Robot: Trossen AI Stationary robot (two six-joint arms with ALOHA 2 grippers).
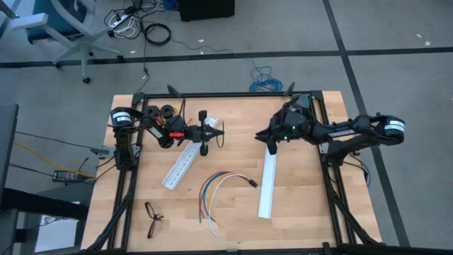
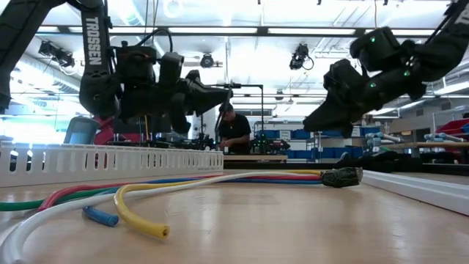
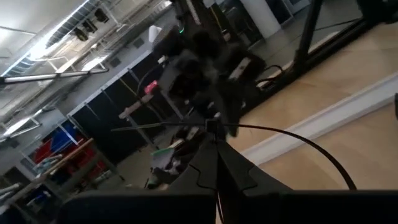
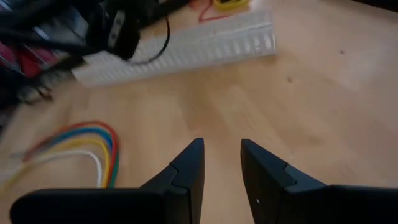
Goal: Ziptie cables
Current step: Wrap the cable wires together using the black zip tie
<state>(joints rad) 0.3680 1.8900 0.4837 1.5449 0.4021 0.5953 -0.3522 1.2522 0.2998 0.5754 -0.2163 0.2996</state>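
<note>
We record the wooden table (image 1: 297,205) first, framed in black, with both arms reaching over its far half. Two white rails lie on it: one (image 1: 181,166) slotted and slanted below the left arm, the other (image 1: 267,185) smooth and running straight towards the near edge below the right arm.

The left gripper (image 1: 212,132) is held above the table near the far edge, pointing towards the right arm. Its fingers are closed on the ziptie (image 3: 298,142), which the left wrist view shows as a thin black strip pinched at the fingertips and curving away in an arc over the table. In the high view the same strip appears as a small dark loop just beyond the fingertips.

The right gripper (image 4: 219,163) hangs above bare wood, tilted down. Its jaws stand parted by a narrow gap with nothing between them and nothing touching them.

The cables (image 1: 216,189) lie flat on the table between the two rails, nearer the front edge, fanned in a curve of blue, yellow, white and orange strands. Their small black connector (image 2: 341,177) rests at the end nearest the straight rail. Neither gripper touches the bundle.

A pair of glasses (image 1: 153,217) lies near the front left corner.
</note>
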